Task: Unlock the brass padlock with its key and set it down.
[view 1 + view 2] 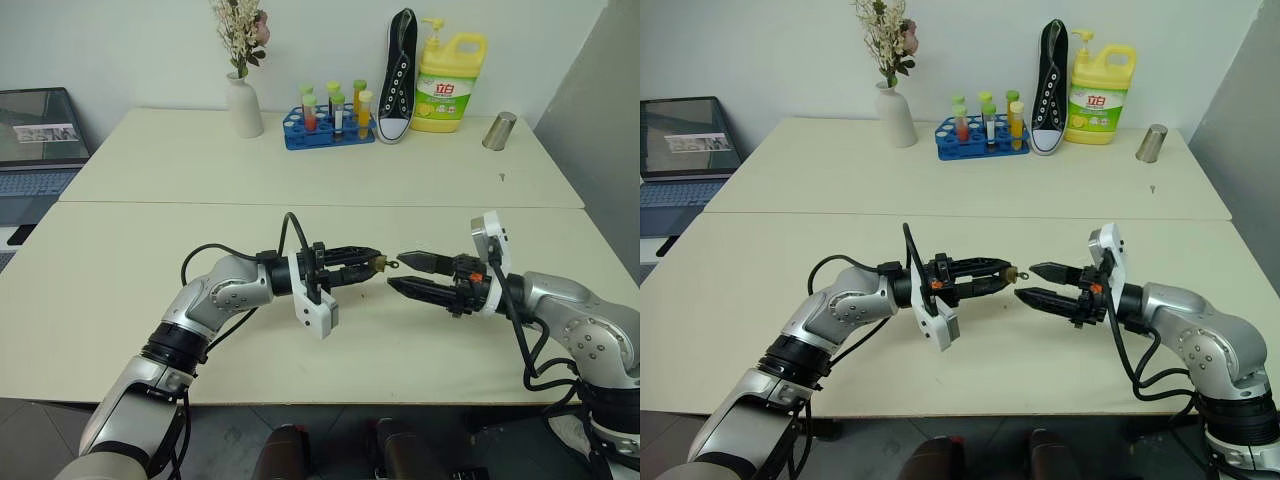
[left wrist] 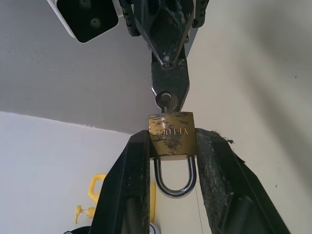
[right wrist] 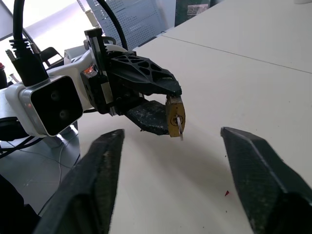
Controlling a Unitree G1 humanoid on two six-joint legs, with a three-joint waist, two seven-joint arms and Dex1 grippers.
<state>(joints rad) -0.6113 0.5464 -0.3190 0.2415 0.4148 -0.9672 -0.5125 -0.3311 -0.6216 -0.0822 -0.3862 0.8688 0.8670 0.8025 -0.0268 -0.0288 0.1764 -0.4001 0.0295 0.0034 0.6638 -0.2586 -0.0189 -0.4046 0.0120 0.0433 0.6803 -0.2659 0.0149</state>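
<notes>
My left gripper (image 1: 372,262) points level toward the right and is shut on the brass padlock (image 2: 171,134). It clamps the small gold body between its two fingers (image 2: 127,185) above the table. The silvery shackle (image 2: 175,181) lies back between those fingers. The key (image 2: 165,100) sits in the padlock's keyhole, and its ringed head sticks out toward my right gripper (image 1: 396,270). That gripper faces the left one and is open, its fingertips (image 3: 115,141) apart and close to the key's head.
Along the back of the far table (image 1: 300,170) stand a white vase with flowers (image 1: 243,105), a blue rack of tubes (image 1: 330,125), a black sneaker (image 1: 398,80), a yellow bottle (image 1: 449,85) and a metal cup (image 1: 498,131). A laptop (image 1: 35,150) sits at far left.
</notes>
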